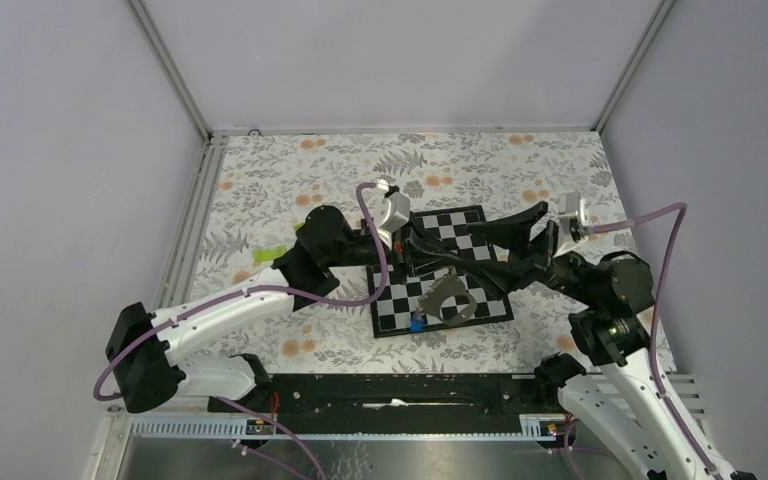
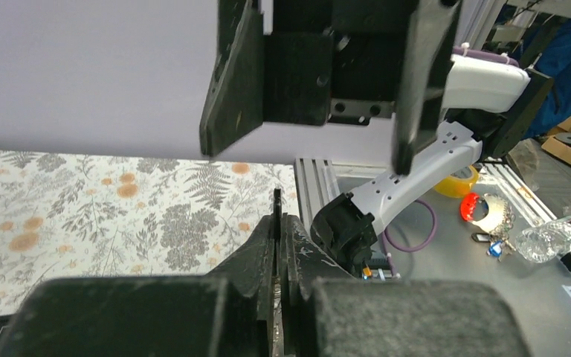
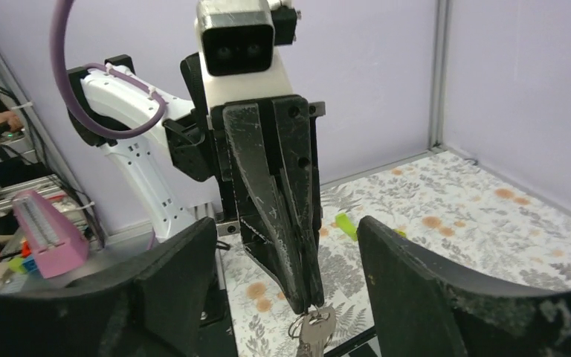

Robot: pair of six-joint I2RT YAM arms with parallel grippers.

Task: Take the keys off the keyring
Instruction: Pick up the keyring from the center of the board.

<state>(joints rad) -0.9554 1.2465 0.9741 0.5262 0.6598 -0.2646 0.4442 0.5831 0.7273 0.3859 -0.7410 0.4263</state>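
In the right wrist view my left gripper (image 3: 306, 301) points down, shut on the top of a small bunch of silvery keys (image 3: 314, 332). The keys hang from its tips on a thin metal ring. My right gripper (image 3: 286, 230) is open, one finger on each side of the left gripper and touching nothing. In the left wrist view the left gripper (image 2: 279, 219) is pressed shut with a thin dark edge sticking out between the tips. From the top camera, the keyring's grey-brown strap (image 1: 450, 300) hangs above the chessboard (image 1: 490, 312), and its blue clip (image 1: 416, 323) shows at the near edge.
A lime-green piece (image 1: 270, 253) lies on the floral cloth left of the board. Both arms meet over the middle of the board. The cell's walls and aluminium frame enclose the table. Clutter lies on the bench beyond the frame.
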